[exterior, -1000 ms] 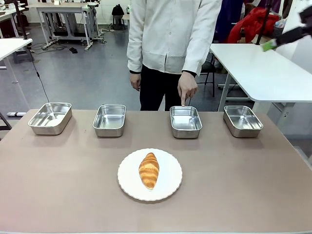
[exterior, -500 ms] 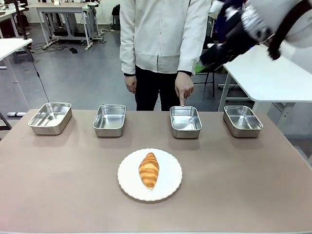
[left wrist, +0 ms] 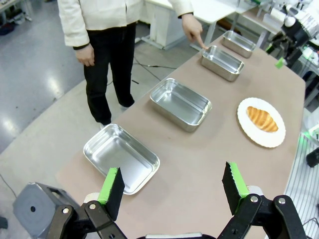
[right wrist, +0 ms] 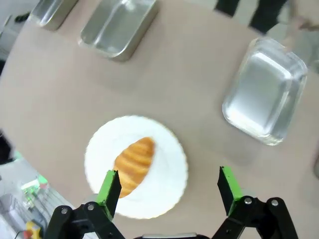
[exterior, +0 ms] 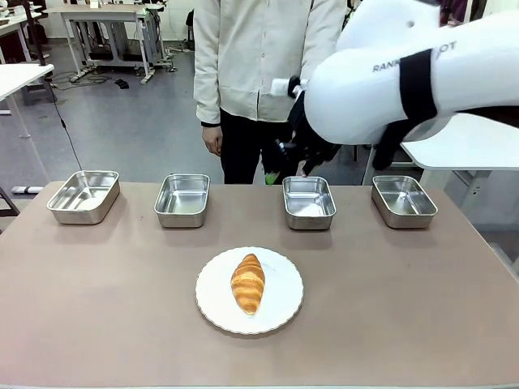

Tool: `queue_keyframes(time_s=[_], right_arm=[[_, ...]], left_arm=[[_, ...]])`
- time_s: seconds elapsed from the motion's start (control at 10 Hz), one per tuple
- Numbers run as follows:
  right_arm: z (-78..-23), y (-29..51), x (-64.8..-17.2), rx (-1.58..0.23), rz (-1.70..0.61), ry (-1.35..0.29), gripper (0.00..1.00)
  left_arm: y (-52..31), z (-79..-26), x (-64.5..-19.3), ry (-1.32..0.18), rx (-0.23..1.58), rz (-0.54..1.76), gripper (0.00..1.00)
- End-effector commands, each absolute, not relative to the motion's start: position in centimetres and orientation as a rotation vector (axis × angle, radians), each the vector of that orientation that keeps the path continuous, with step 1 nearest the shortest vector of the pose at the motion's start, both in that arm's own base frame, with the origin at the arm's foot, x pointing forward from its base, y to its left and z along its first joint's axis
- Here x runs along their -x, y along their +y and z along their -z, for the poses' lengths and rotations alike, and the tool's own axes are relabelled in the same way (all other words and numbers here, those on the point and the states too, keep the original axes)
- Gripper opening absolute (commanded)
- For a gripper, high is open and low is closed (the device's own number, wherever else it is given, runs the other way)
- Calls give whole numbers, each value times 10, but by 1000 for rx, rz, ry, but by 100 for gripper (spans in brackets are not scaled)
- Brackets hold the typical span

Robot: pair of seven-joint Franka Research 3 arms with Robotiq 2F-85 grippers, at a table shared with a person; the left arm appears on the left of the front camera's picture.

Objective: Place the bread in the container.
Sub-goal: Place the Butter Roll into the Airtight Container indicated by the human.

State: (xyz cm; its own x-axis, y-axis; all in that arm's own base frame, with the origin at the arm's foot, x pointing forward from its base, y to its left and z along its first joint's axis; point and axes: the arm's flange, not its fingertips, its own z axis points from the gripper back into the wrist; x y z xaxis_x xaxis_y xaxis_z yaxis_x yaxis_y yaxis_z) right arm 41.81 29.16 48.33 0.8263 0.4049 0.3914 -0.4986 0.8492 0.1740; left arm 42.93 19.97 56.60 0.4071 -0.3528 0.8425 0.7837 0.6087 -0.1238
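Your golden-brown, ridged croissant [exterior: 248,283] lies on the round white scalloped plate [exterior: 215,304], lower centre of the front view, on the brown tabletop [exterior: 405,308]. Behind it, four shiny rectangular steel trays stand in a row: leftmost tray [exterior: 83,195], second tray [exterior: 182,199], third tray [exterior: 309,202], rightmost tray [exterior: 403,200]. In the left wrist view the person's finger [left wrist: 201,45] points at the third tray's rim. Your right hand [right wrist: 168,191] looks down on the plate from well above, fingers spread apart; its white arm [exterior: 381,89] covers the person's pointing hand in the front view. Your left hand [left wrist: 173,189] is spread apart too, above the tabletop's end near the leftmost tray.
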Motion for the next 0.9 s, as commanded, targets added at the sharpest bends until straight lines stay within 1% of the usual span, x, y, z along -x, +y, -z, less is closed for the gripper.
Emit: queue_keyframes(time_s=[0.0,0.4,0.5,0.7,0.8], right_arm=[[-495,282,-422,-226,-469,-421,100],[-495,282,-422,-226,-469,-421,100],[-495,282,-424,-249,-492,-399,100],[-495,332,-406,-176,-347,-323,100],[-486,352,-400,-162,-334,-282,100]], left_arm=[[200,-567,-427,-900,569,777,100],[200,-567,-427,-900,569,777,100],[200,-567,-427,-900,569,777,100],[200,-567,-427,-900,569,777,100],[200,-567,-427,-900,569,777,100]])
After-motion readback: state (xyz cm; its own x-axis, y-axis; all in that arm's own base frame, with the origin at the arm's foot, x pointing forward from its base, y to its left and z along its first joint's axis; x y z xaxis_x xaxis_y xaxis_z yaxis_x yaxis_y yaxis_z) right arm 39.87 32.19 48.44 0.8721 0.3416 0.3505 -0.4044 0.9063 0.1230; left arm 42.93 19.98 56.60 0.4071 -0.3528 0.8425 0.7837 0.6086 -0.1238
